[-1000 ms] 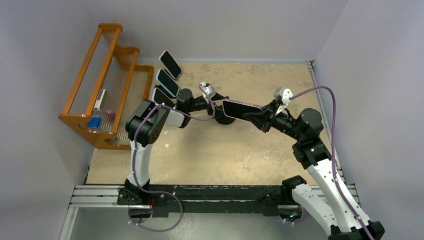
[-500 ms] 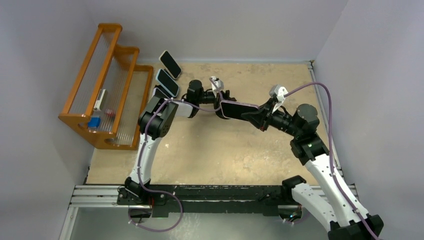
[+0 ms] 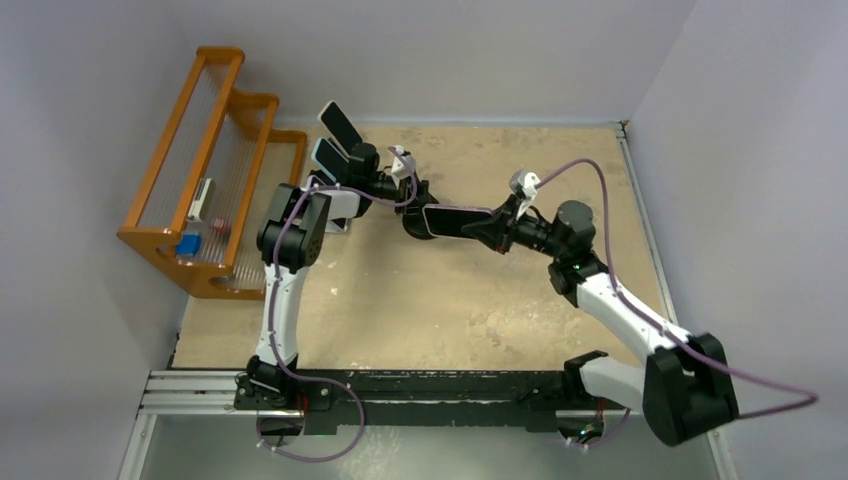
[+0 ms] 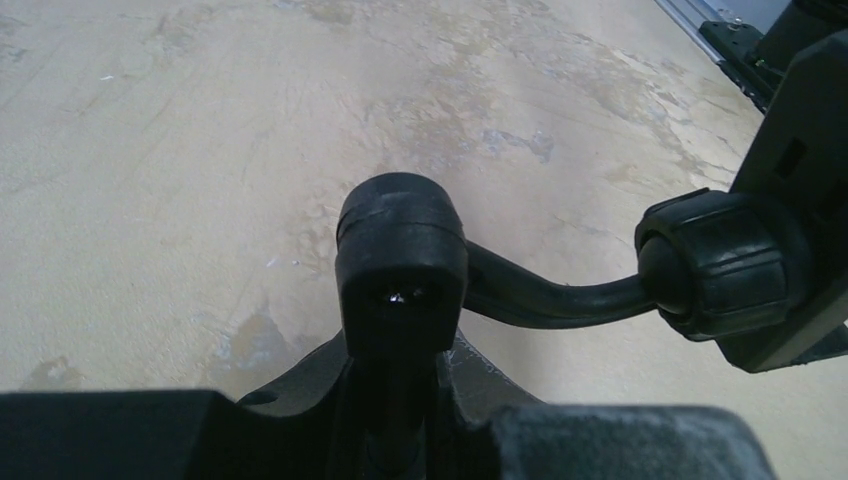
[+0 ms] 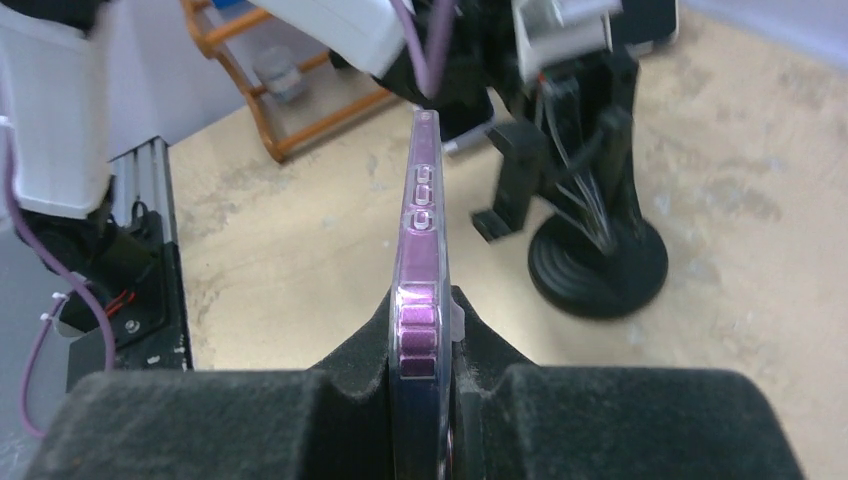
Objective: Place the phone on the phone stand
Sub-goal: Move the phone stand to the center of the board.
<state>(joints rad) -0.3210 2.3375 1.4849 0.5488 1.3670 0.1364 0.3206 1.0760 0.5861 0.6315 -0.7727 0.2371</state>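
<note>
The phone (image 3: 450, 218), dark with a purple case, hangs above the table, pinched edge-on in my right gripper (image 3: 482, 226). The right wrist view shows its purple edge (image 5: 421, 230) clamped between the pads of that gripper (image 5: 425, 350). The black phone stand (image 3: 416, 228) is just left of the phone's free end, and its round base (image 5: 598, 265) shows in the right wrist view. My left gripper (image 3: 412, 200) is shut on the stand. In the left wrist view its jaws (image 4: 400, 350) clamp the stand's black post (image 4: 400, 240), whose curved neck runs right to a ball joint (image 4: 725, 265).
An orange wooden rack (image 3: 215, 170) stands at the far left. Three other dark phones (image 3: 340, 128) (image 3: 331, 161) lean at the back left, close to my left arm. The black rail (image 3: 430, 385) runs along the near edge. Grey walls close in the table's sides.
My left gripper has closed on the stand and moved left with it. My right arm has carried the phone left, following the stand.
</note>
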